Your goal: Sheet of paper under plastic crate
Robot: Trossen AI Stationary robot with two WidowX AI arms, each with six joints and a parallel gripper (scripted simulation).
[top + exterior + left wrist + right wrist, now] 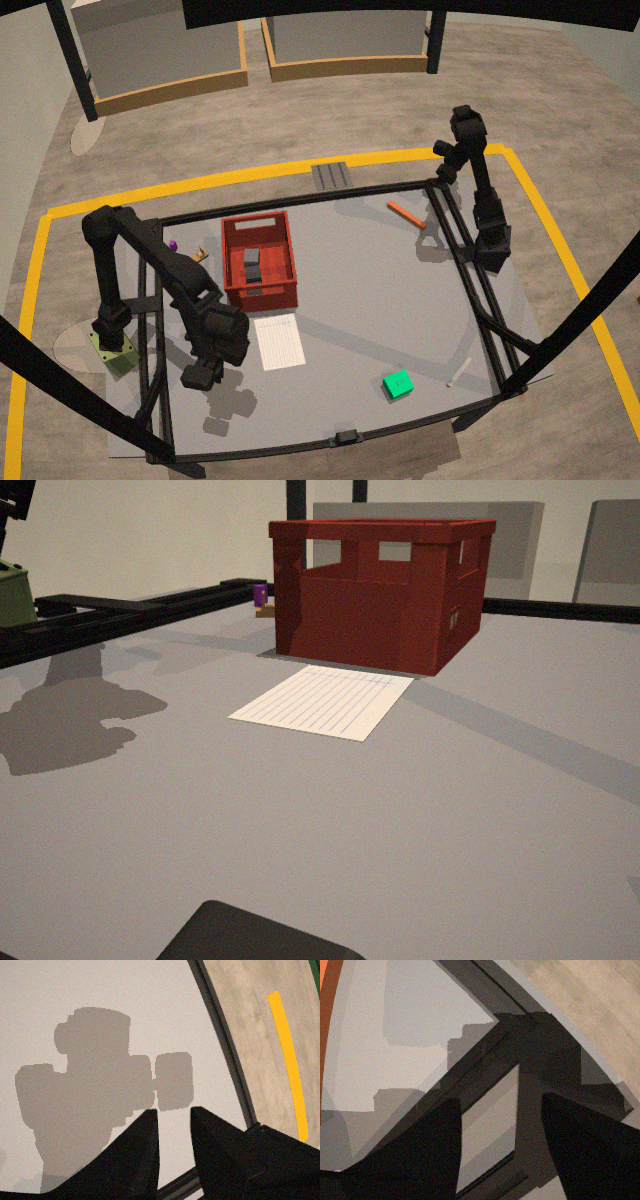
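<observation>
The red plastic crate (261, 260) stands flat on the table left of centre; it also shows in the exterior view (379, 591). The lined sheet of paper (280, 341) (323, 701) lies flat in front of it, its far edge at the crate's near wall. My left gripper (199, 377) hangs above the table left of the sheet, apart from it. Its fingers stand nearly together with nothing between them. My right gripper (447, 173) is in the air over the far right corner of the frame. Its fingers stand apart and empty.
Grey blocks (251, 263) lie inside the crate. A purple piece (173, 245) and a wooden piece (199, 254) sit left of the crate. An orange bar (406, 214) lies far right, a green block (398, 383) and a white stick (459, 372) near right. A black frame borders the table.
</observation>
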